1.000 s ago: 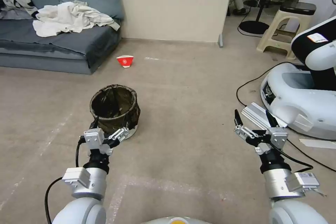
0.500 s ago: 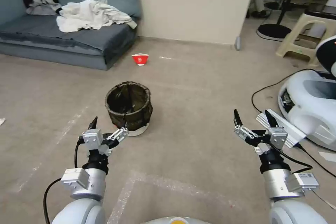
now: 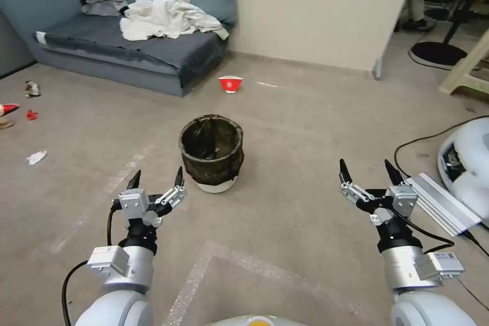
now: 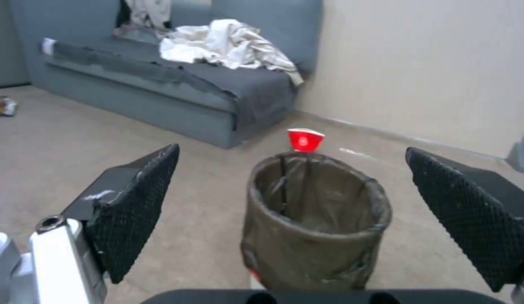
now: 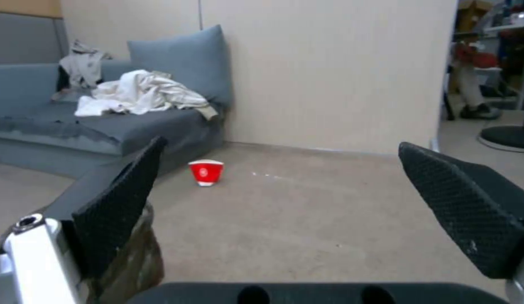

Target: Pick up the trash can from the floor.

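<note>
The trash can stands upright on the beige floor, a small round bin with a white base and a dark crinkled bag folded over its rim. My left gripper hangs open in the air just short of it and a little to its left, touching nothing. In the left wrist view the trash can sits ahead between the two open fingers. My right gripper is open and empty, well to the right of the can. An edge of the trash can peeks out behind a finger in the right wrist view.
A red-and-white paper cup stands beyond the can, near a grey sofa with white cloth. Small litter lies on the floor at the left. Another robot's white base, a cable and a metal rail lie to the right.
The head view has swung to the left, so everything shifts right in the picture. The trash can now lies nearer the middle. Both grippers stay open in the same pose.
</note>
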You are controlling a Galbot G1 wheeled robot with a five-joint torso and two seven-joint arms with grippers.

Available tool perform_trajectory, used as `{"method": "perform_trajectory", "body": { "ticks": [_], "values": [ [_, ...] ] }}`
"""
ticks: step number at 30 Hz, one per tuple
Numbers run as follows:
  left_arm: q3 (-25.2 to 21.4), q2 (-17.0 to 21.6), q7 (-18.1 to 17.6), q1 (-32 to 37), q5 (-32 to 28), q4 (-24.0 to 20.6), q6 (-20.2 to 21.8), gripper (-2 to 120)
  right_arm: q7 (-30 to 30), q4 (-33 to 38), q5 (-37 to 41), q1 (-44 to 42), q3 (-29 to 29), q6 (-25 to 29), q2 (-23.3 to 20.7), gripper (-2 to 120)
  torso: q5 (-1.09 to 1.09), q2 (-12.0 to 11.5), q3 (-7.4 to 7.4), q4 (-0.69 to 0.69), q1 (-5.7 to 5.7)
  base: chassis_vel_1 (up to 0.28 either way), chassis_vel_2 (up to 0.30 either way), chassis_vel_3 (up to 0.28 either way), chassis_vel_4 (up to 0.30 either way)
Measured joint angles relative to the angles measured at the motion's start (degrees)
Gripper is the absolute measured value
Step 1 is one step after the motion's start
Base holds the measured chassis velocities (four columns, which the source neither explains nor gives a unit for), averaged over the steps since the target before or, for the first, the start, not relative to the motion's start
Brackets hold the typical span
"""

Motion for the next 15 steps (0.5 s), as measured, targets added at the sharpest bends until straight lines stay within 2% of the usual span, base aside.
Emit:
{"method": "perform_trajectory", "body": {
  "ticks": [7,15],
  "values": [
    [0.04,-0.03,-0.65,-0.06,0.15,0.02,-0.55,100,-0.22,-0.94,0.0,0.28,0.0,1.8,-0.02,100,0.0,0.0,0.0,0.01,0.0,0.051,0.053,0.051,0.049],
    [0.15,-0.01,-1.14,-0.19,0.56,0.21,-0.65,100,-1.61,-1.87,0.56,0.44,0.17,3.76,-0.06,100,0.0,0.0,0.0,-0.01,0.0,0.0,0.0,0.0,0.0]
  ]
}}
